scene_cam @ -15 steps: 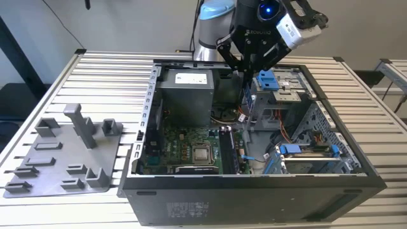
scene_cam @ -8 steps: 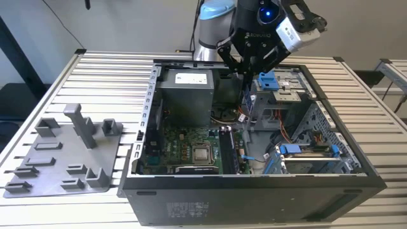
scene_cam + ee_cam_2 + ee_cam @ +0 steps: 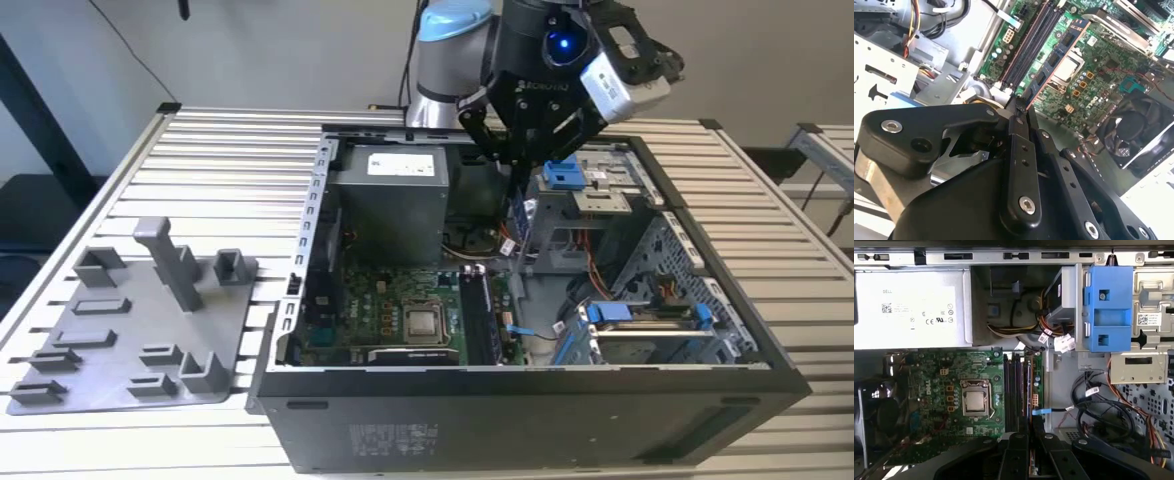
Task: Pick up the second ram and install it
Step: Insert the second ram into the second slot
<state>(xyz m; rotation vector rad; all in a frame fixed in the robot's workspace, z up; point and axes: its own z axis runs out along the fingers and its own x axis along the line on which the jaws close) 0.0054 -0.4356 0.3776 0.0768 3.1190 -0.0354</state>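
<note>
My gripper [image 3: 521, 172] hangs over the open computer case [image 3: 307, 250], above its rear half. It is shut on the second ram [image 3: 522, 215], a thin dark board that points down from the fingertips into the case. In the second wrist view the ram [image 3: 1054, 60] runs out from the closed gripper [image 3: 1021, 107] with its copper contact edge showing, held in the air above the motherboard. Seen edge-on in the first wrist view, the ram [image 3: 1029, 390] lies over the black memory slots [image 3: 1014, 390] beside the processor socket [image 3: 975, 401]. The slots [image 3: 1029, 45] run parallel to the ram.
The grey power supply [image 3: 387, 200] stands at the case's rear. Blue drive brackets [image 3: 563, 175] and loose cables [image 3: 1094, 405] sit to the exterior view's right of the slots. A black fan [image 3: 1134, 130] lies beside the processor. A grey holder tray [image 3: 134, 330] rests outside the case.
</note>
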